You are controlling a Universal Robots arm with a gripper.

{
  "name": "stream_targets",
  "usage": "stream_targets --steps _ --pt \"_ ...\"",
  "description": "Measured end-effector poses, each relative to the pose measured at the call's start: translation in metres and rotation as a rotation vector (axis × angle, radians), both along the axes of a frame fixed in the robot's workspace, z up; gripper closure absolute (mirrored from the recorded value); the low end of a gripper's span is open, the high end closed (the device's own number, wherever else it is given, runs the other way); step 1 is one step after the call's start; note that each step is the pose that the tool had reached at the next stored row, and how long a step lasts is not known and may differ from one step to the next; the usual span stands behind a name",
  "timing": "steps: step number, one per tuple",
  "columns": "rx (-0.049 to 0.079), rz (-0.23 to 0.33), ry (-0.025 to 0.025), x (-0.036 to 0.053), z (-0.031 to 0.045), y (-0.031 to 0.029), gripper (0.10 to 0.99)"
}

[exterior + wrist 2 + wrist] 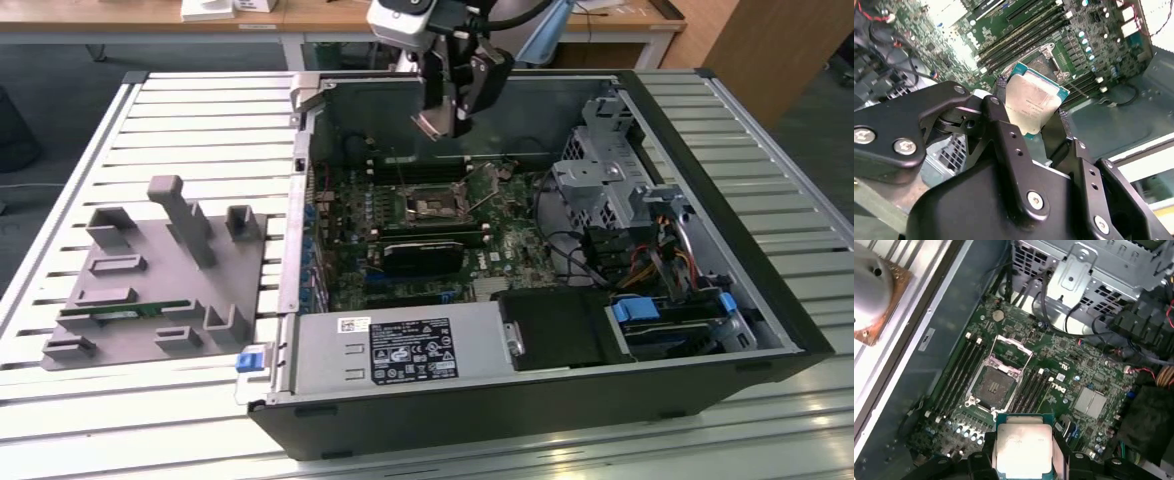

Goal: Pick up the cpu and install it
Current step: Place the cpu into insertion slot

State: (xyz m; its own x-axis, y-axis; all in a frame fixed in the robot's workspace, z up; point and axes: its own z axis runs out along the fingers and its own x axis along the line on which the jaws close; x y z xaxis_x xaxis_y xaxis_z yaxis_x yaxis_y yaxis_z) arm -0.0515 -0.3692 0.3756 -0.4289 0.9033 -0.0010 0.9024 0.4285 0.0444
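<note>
one cpu (1030, 100) gripped in hand (1031, 111); one socket (995, 385) open

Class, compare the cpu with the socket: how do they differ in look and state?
The cpu is pale silver; the socket is dark. The cpu hangs gripped in the gripper above the board; the socket sits on the board, empty, its frame open. Both are square.
</note>
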Motion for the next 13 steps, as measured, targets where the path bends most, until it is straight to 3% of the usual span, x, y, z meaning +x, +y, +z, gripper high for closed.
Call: stream_targets --steps 13 --pt "0.000 -0.226 0.0000 0.0000 -0.0072 0.0000 0.553"
